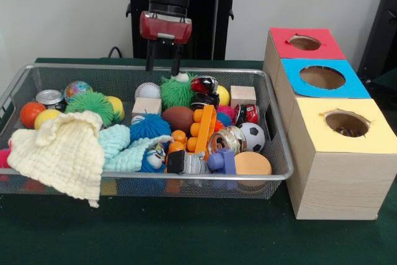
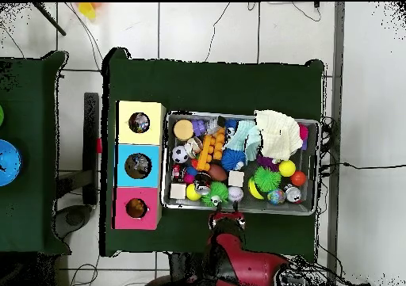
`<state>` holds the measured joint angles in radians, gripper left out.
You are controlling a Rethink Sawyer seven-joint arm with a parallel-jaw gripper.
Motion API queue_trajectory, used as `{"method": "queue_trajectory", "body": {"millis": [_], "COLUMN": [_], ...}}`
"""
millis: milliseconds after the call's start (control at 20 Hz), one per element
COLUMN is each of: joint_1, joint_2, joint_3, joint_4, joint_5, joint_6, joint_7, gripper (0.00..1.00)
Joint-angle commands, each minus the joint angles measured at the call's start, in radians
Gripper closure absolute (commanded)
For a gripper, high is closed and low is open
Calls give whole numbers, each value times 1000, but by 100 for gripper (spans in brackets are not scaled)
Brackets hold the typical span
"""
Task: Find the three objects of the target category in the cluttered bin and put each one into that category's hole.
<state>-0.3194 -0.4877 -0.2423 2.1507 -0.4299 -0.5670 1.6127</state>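
My gripper (image 1: 163, 69) (image 2: 226, 216) hangs open over the far rim of the wire bin (image 1: 124, 178) (image 2: 319, 164), with nothing between its fingers. Just below it lie a green spiky ball (image 1: 177, 93) and a baseball (image 1: 147, 90). The bin is packed: a brown football (image 1: 178, 118), a soccer ball (image 1: 252, 136), an orange plastic toy (image 1: 203, 130), two wood blocks (image 1: 242, 95), cans, and more balls. Beside the bin stand three boxes with round holes: red-topped (image 1: 329, 48) (image 2: 123, 211), blue-topped (image 1: 356, 86) (image 2: 123, 165) and yellow-topped (image 1: 310, 134) (image 2: 155, 108).
A pale yellow cloth (image 1: 62, 153) (image 2: 277, 132) drapes over the bin's front corner and hides what lies under it; a mint cloth (image 1: 118, 144) lies next to it. Small dark shapes show inside the holes. Green table cover surrounds the bin and boxes.
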Motion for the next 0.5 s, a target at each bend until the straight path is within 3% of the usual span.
{"method": "queue_trajectory", "body": {"millis": [50, 250, 350, 500], "joint_1": [-47, -10, 31, 54], "joint_2": [28, -29, -90, -233], "joint_3": [71, 61, 58, 123], "joint_4": [158, 167, 187, 227], "joint_5": [125, 153, 171, 196], "joint_6": [179, 184, 199, 284], "joint_7": [296, 270, 268, 285], "gripper": [0, 0, 0, 0]}}
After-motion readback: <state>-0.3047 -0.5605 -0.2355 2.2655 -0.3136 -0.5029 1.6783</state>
